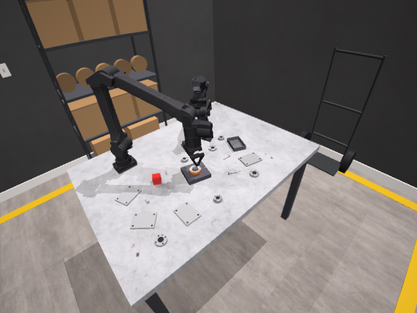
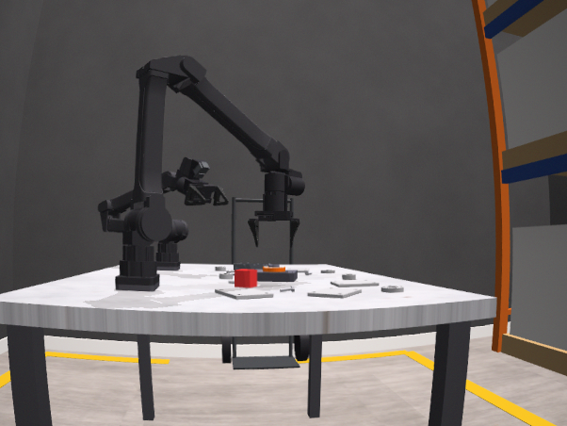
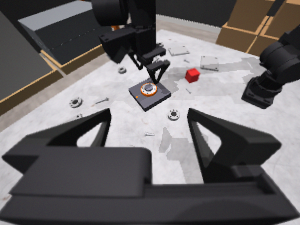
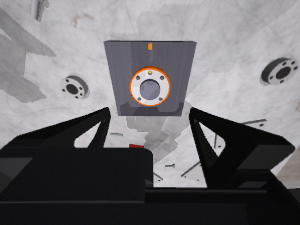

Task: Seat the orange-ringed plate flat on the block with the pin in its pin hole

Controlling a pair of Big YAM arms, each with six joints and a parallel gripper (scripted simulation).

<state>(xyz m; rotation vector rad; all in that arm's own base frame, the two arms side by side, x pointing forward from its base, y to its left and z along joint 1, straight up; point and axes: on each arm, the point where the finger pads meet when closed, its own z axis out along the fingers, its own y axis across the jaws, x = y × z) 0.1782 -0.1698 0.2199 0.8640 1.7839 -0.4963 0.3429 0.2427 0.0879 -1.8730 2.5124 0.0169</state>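
Marble table [image 1: 114, 239] [image 2: 325, 319] beneath; my right claw [image 1: 197, 162] [image 2: 274, 245] [image 4: 149, 111], wide and bare, is already well clear above the plate [image 1: 190, 171] [image 2: 274, 270] [image 3: 142, 91] [image 4: 134, 94].

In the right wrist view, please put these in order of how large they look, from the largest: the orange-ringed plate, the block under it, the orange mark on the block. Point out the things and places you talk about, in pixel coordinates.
1. Block [image 1: 204, 174] [image 2: 287, 276] [image 3: 159, 98] [image 4: 117, 59]
2. Orange-ringed plate [image 1: 190, 170] [image 2: 274, 270] [image 3: 143, 92] [image 4: 135, 87]
3. Orange mark [image 3: 137, 97] [image 4: 150, 46]

The right gripper [image 1: 197, 164] [image 2: 275, 245] [image 4: 149, 111] points straight down, fingers wide apart, its arm arched high. At the far side, the left gripper [image 2: 206, 203] [image 3: 149, 112] hangs raised, tilted and open.
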